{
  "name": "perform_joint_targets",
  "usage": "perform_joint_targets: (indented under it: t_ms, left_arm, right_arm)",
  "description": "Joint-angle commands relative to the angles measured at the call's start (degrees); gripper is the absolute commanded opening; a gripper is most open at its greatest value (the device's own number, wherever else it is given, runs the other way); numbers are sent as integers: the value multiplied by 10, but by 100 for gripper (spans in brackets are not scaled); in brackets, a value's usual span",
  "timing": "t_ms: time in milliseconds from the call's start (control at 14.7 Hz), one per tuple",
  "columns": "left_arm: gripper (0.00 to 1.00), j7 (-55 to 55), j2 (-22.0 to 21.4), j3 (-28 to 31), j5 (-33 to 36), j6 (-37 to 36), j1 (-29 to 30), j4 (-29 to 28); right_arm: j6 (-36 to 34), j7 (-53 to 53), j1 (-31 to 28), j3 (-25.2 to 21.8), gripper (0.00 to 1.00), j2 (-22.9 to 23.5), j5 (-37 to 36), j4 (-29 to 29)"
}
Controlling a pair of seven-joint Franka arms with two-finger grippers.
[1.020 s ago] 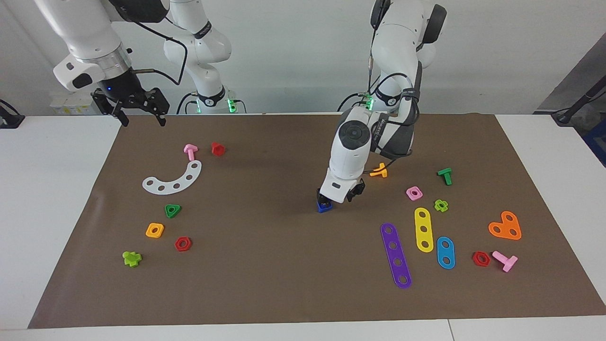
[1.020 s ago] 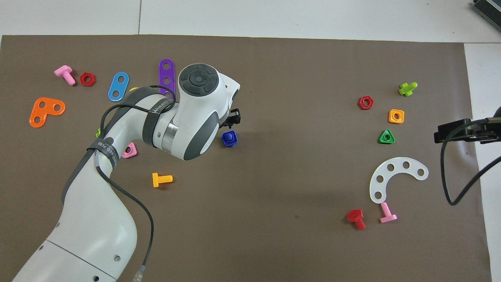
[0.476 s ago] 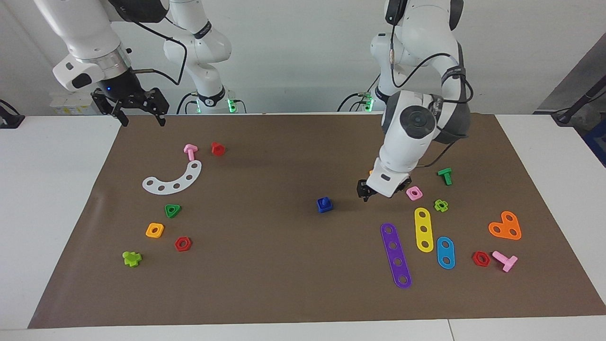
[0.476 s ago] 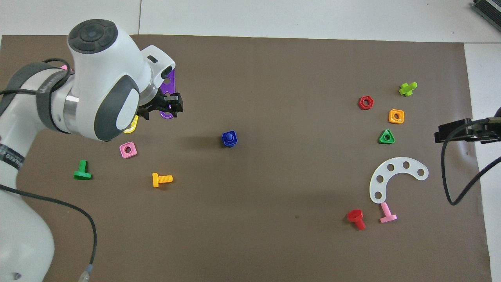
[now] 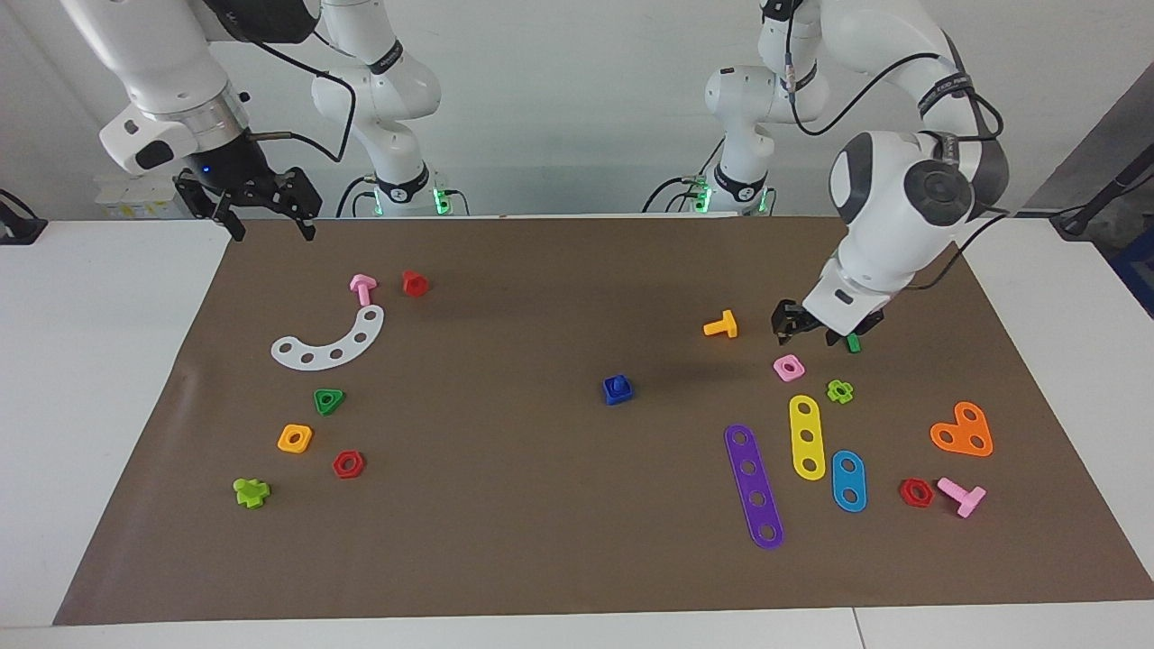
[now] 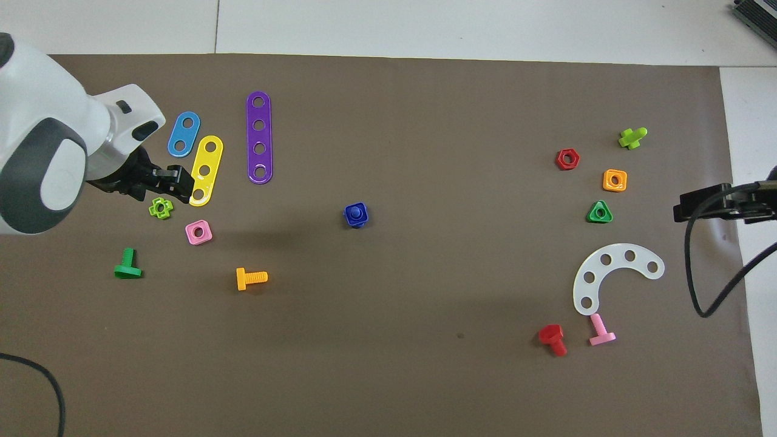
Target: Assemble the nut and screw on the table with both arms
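The blue nut (image 5: 618,390) lies near the middle of the brown mat (image 5: 505,541) with the blue screw (image 5: 617,383) standing in its hole as one piece; its head is hidden. The pair also shows in the overhead view (image 6: 356,215). My left gripper (image 5: 816,332) is open and empty, up in the air over the lime nut (image 5: 852,342) and beside the pink nut (image 5: 788,367), well away from the blue pair. My right gripper (image 5: 270,227) is open and empty, waiting over the mat's side edge at the right arm's end.
Toward the left arm's end lie an orange screw (image 5: 720,325), a lime cross nut (image 5: 839,390) and purple (image 5: 754,487), yellow (image 5: 808,436) and blue (image 5: 847,480) strips. Toward the right arm's end lie a white curved strip (image 5: 329,341), a green triangular nut (image 5: 329,400) and an orange nut (image 5: 295,438).
My left gripper let go of the blue pair, rose and swung away toward the left arm's end. The blue pair stays where it was set. The right arm has not moved.
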Motion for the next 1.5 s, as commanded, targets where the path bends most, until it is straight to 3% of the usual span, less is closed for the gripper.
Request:
perform_joint_targets:
  t_ms: [0, 272, 680, 1429]
  left_arm:
    - [79, 28, -45, -5, -4, -26, 24, -25]
    - [100, 24, -95, -5, -4, -33, 36, -36]
    - [100, 15, -131, -4, 3, -45, 36, -26]
    - [100, -24, -135, -6, 6, -39, 35, -2]
  right_arm:
    - [-4, 3, -6, 2, 100, 1, 13, 4]
    - [-8, 3, -4, 2, 100, -2, 13, 2]
    - [-6, 2, -5, 2, 100, -3, 13, -1]
    - [-6, 6, -3, 2, 100, -4, 13, -2]
